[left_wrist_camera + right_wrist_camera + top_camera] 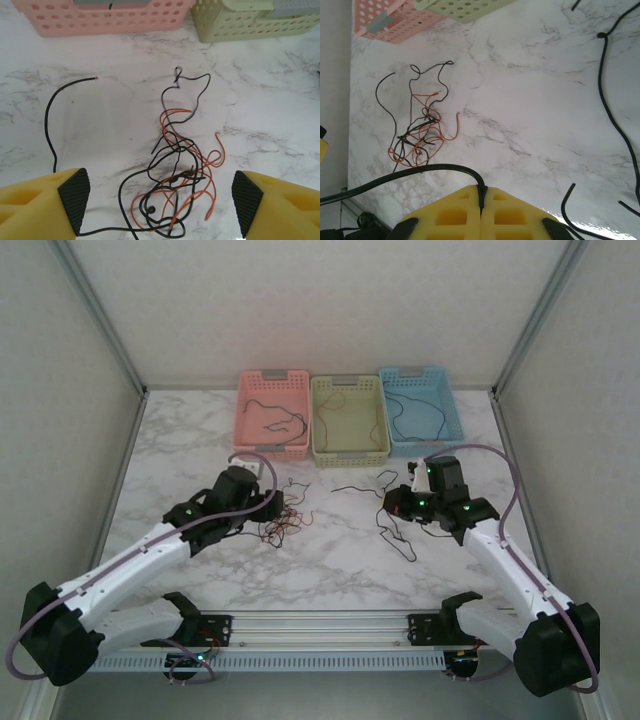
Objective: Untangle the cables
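Overhead, the tangle of black and red-orange cables (283, 523) lies on the marble table (330, 570) just beside the left gripper (272, 508), with the right gripper (393, 502) across from it. From the left wrist, the left gripper (160, 200) stands spread wide, the tangle (177, 185) lying between its fingers (75, 197). From the right wrist, the right gripper (481, 192) is pressed together, pinching a black cable (420, 172) that runs off leftward, well apart from the tangle (417, 137).

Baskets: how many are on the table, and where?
3, in a row at the table's far edge: pink basket left, green basket middle, blue basket right. None seems hidden.
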`<action>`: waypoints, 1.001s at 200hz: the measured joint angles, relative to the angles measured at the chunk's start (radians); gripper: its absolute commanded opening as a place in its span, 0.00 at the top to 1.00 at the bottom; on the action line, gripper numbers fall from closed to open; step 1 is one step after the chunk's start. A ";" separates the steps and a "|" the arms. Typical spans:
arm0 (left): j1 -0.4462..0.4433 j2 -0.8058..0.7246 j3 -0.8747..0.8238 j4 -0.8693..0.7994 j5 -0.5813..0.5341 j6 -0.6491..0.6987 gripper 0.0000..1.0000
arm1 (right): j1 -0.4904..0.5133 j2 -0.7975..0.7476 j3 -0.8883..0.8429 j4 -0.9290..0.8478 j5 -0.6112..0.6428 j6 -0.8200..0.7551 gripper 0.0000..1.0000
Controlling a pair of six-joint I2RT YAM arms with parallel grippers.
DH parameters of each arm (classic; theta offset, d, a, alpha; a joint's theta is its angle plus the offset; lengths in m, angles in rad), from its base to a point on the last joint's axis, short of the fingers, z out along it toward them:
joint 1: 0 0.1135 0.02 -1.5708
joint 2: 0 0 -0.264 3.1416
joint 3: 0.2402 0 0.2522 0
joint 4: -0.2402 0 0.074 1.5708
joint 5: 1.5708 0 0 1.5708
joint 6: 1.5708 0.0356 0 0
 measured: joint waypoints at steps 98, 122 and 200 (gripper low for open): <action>-0.107 0.214 0.320 0.043 0.453 0.126 0.09 | 0.084 0.030 -0.007 0.045 -0.034 -0.045 0.98; -0.114 0.316 0.396 0.018 0.500 0.171 0.11 | 0.099 0.035 -0.007 0.045 -0.039 -0.052 0.98; -0.152 0.440 0.420 -0.033 0.596 0.252 0.51 | 0.106 0.039 -0.003 0.043 -0.039 -0.060 0.98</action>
